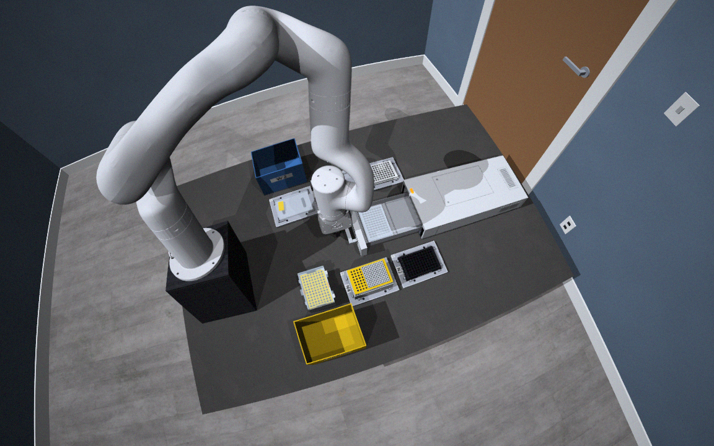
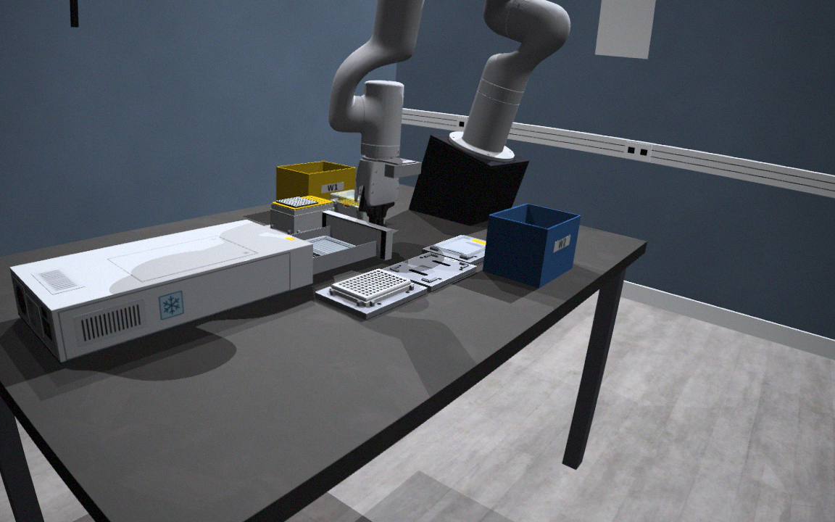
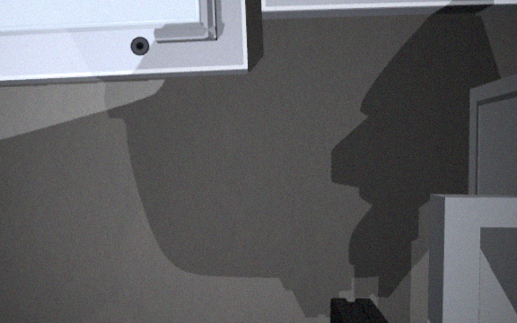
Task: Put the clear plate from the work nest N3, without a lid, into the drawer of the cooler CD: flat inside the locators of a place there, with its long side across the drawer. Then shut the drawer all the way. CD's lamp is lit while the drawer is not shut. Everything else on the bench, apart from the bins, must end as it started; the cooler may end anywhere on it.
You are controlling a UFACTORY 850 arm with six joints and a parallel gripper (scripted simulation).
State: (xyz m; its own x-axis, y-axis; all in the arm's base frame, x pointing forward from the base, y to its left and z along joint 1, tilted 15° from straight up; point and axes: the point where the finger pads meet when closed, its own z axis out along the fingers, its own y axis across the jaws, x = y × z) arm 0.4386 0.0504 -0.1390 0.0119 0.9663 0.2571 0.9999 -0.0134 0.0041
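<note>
The clear plate [image 1: 375,222] [image 2: 333,245] lies inside the cooler's open drawer [image 2: 346,255], in the place nearer the drawer front, apparently flat with its long side across. The drawer stands out of the cooler CD [image 1: 476,191] [image 2: 187,279], whose orange lamp [image 1: 411,190] [image 2: 289,238] is lit. My gripper [image 2: 378,220] [image 3: 353,301] is shut and empty, low outside the drawer front, beside the handle [image 3: 460,265]. A small gap shows between fingers and handle in the wrist view. In the top view the gripper body hides the fingertips. An empty work nest [image 2: 436,278] shows; its label is not readable.
A white plate [image 1: 384,171] [image 2: 372,284] and a clear item with a yellow mark [image 1: 293,206] stand on nests flanking the empty one. The yellow tip rack [image 1: 369,275], black plate [image 1: 419,262], yellowish plate [image 1: 317,288] and bins [image 1: 329,335] [image 2: 530,246] stand around.
</note>
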